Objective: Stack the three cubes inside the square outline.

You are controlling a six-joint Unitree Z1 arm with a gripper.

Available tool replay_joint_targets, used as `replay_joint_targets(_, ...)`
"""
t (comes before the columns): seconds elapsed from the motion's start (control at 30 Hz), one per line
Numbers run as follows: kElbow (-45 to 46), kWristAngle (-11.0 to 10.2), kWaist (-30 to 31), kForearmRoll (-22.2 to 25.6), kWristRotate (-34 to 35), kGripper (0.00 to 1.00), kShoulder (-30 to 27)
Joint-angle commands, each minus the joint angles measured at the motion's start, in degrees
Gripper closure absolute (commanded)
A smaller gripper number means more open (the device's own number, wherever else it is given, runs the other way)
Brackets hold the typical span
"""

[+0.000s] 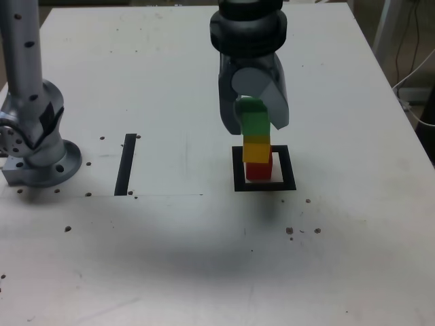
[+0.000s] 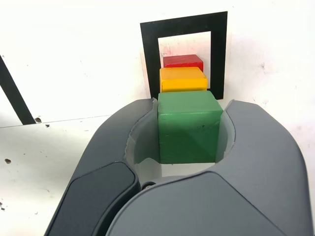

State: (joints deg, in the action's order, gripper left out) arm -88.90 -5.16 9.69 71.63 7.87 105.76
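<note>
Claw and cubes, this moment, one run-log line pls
claw: around green cube | yellow: on red | red: inside square outline

In the exterior view, a big white table point(image 1: 170, 75) is seen, dotted with small dark spots point(image 1: 289, 231). A straight black strip point(image 1: 126, 165) is seen at nine o'clock. Thin wires point(image 1: 416, 70) and a pale post point(image 1: 387, 28) are seen around two o'clock. A soft grey shadow point(image 1: 204, 261) is spread at six o'clock.

Open surface beside the frame point(image 1: 289, 168)
</note>
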Motion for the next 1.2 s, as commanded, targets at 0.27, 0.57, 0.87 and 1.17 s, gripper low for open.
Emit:
replay_joint_targets(0.27, 0.55, -1.43, 0.06, -0.64, 0.51, 0.85, 0.13)
replay_joint_targets(0.57, 0.54, -1.10, 0.06, -0.80, 0.49, 0.82, 0.10)
replay_joint_targets(0.87, 0.78, -0.77, 0.06, -1.12, 0.51, 0.64, 0.31)
replay_joint_targets(1.17, 0.95, -0.23, 0.06, -1.28, 0.23, 0.37, 0.39)
